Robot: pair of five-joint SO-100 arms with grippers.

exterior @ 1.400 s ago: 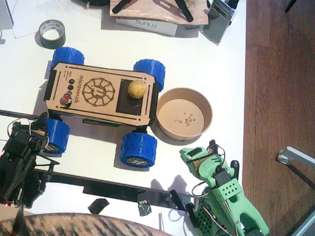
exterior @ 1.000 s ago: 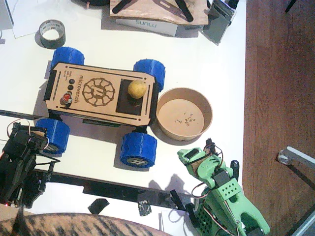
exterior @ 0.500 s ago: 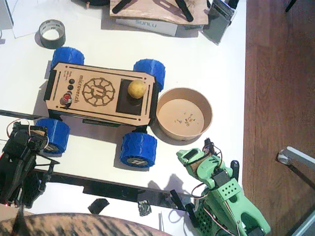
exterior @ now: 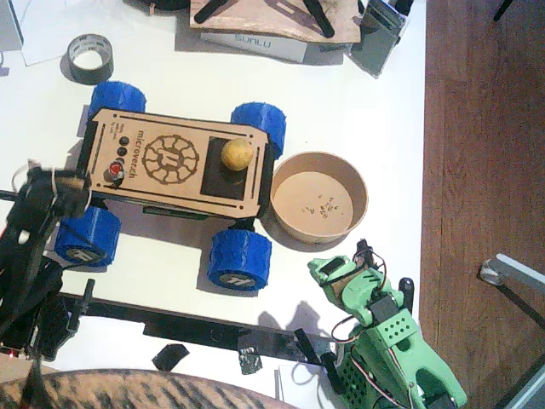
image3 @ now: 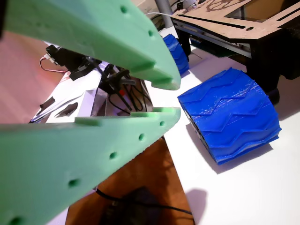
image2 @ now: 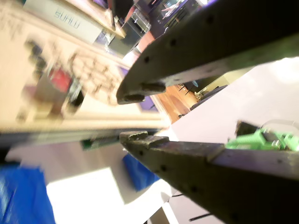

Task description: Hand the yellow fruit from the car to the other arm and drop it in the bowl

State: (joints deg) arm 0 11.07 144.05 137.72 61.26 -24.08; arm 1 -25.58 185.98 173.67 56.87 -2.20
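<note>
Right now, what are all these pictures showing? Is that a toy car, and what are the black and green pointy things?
Those pointy things are two robot arms, each ending in a two-finger pincer. The big picture looks down from above: the black left gripper sits at the left end of the wooden car, and the green right gripper waits below the bowl. A yellow fruit lies on the car's black panel. A tape roll lies on the white table. The other two pictures come from small cameras riding on the arms: one shows the black fingers, slightly apart, and one the green fingers, also apart, near a blue wheel. Neither holds anything.
</note>
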